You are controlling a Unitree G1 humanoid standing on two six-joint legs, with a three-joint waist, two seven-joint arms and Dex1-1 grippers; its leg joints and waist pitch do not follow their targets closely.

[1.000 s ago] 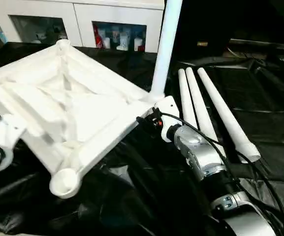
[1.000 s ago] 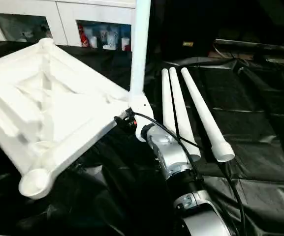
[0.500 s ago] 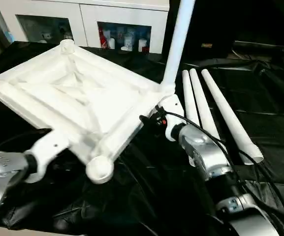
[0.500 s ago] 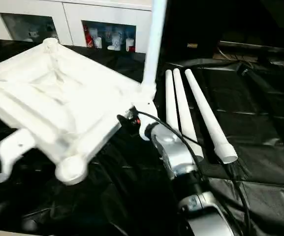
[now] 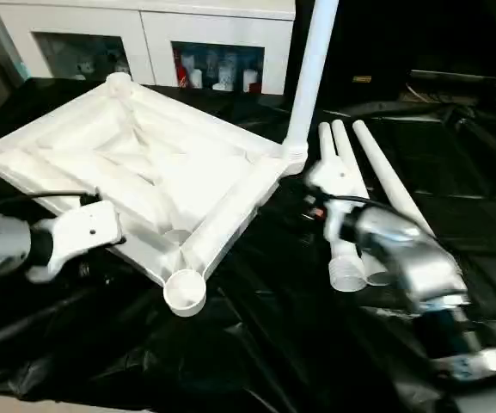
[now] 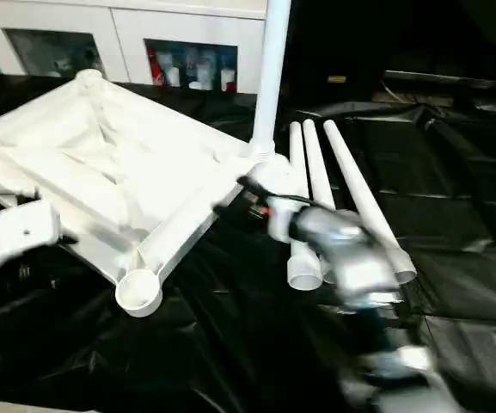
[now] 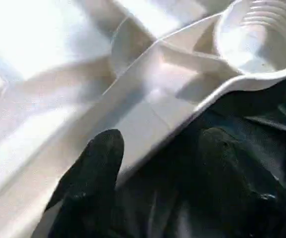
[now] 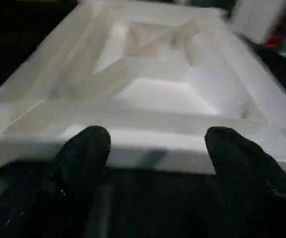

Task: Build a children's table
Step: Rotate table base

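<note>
The small all-white plastic children's table (image 5: 144, 168) lies upside down on black sheeting (image 5: 256, 344), one tapered white leg (image 5: 309, 73) standing upright in its right corner socket. Three loose white legs (image 5: 359, 198) lie beside it. The left gripper (image 7: 157, 163) and right gripper (image 8: 155, 153) both face the rim, jaws open, holding nothing.

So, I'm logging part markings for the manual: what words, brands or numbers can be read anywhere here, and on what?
None can be read.
The tabletop and legs: plain white, no marking.
Items behind the cabinet's glass doors: any labels too small and blurred to read.
</note>
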